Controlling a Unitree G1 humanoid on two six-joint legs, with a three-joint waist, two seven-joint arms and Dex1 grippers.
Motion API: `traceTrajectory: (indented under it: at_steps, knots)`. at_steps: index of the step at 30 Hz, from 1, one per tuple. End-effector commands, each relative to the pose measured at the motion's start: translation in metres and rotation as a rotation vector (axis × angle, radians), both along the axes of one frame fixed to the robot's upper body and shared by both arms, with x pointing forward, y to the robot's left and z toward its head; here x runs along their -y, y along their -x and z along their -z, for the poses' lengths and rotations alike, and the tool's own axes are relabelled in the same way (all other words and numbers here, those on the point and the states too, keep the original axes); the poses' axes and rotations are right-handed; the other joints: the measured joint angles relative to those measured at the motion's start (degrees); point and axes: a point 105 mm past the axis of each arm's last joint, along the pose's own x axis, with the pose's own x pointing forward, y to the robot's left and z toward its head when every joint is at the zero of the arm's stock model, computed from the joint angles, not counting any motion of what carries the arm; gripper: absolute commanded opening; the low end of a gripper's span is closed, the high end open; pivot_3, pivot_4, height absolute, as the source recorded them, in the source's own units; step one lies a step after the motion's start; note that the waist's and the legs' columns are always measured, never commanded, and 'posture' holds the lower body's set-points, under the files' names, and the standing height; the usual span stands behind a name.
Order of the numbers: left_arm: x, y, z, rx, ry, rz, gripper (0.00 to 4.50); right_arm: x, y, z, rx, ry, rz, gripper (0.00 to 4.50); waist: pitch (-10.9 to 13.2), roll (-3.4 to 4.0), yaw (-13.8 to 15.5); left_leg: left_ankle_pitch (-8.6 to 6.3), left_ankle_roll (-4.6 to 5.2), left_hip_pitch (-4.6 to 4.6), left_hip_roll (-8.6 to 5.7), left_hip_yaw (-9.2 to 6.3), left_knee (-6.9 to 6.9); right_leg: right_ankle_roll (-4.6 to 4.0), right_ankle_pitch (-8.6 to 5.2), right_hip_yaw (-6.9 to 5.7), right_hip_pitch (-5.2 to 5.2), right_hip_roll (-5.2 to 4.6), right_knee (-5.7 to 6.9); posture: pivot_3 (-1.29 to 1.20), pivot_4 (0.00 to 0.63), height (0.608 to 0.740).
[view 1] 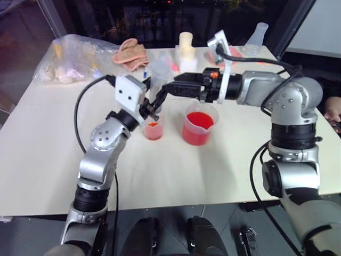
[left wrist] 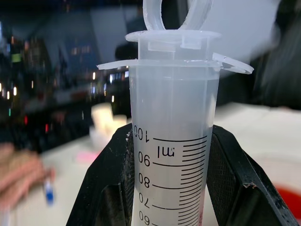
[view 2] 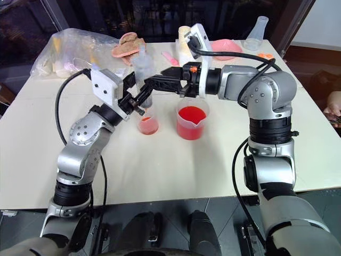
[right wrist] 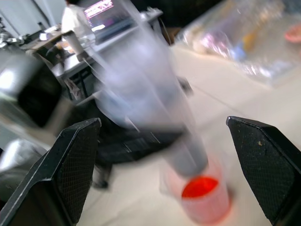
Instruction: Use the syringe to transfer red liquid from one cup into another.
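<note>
The pale tabletop (view 1: 48,160) carries the two vessels near its middle. The larger, wide clear plastic beaker (view 1: 200,128) with a pour spout holds bright translucent red liquid (view 1: 198,120) filling much of it. Just beside it, on the robot's left, stands the smaller, narrow clear plastic cup (view 1: 153,129) with a shallow layer of the same red at its bottom.

The left gripper (view 1: 151,109) is clamped on the large clear plastic syringe (left wrist: 171,155) with printed graduation marks; the left wrist view shows its two black fingers (left wrist: 106,188) pressed against both sides of the barrel, the plunger's ring at the top. The left arm rises from the near table edge, its wrist angled up and toward the right, holding the syringe upright above the small cup with its lower end over the cup's mouth.

The right gripper (right wrist: 162,165) stands spread wide, its black fingers (right wrist: 70,165) well apart and holding nothing. The right arm reaches across level, pointing left toward the syringe, above the beaker.
</note>
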Motion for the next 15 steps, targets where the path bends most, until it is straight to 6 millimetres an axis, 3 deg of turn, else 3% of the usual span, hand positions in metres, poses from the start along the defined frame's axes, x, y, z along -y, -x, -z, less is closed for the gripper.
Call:
traceTrajectory:
  at_steps: [1, 9, 15]
  knots:
    - [-0.001, 0.008, -0.012, 0.058, 0.016, 0.009, 1.54, 0.011, 0.015, -0.022, 0.076, -0.025, -0.021, 4.45, 0.0, 0.0, 0.07, 0.0, 0.0, 0.0, 0.0, 0.0, -0.02, 0.0, 0.0, 0.0, -0.01, 0.0, 0.0, 0.0, 0.15, 0.74]
    - [-0.007, 0.006, -0.016, 0.046, 0.037, -0.001, 1.54, 0.036, 0.028, -0.026, 0.095, -0.003, 0.012, 4.45, 0.0, 0.0, 0.18, -0.01, 0.01, 0.0, 0.0, 0.0, -0.02, 0.0, 0.0, 0.0, 0.04, -0.01, -0.07, 0.0, 0.15, 0.74]
    - [-0.021, -0.001, -0.031, -0.014, 0.102, -0.033, 1.54, 0.04, 0.026, -0.021, 0.089, 0.003, 0.042, 4.45, 0.0, 0.0, 0.17, -0.01, 0.01, 0.0, 0.01, -0.01, -0.02, 0.0, 0.0, -0.01, 0.04, -0.01, -0.06, 0.0, 0.15, 0.74]
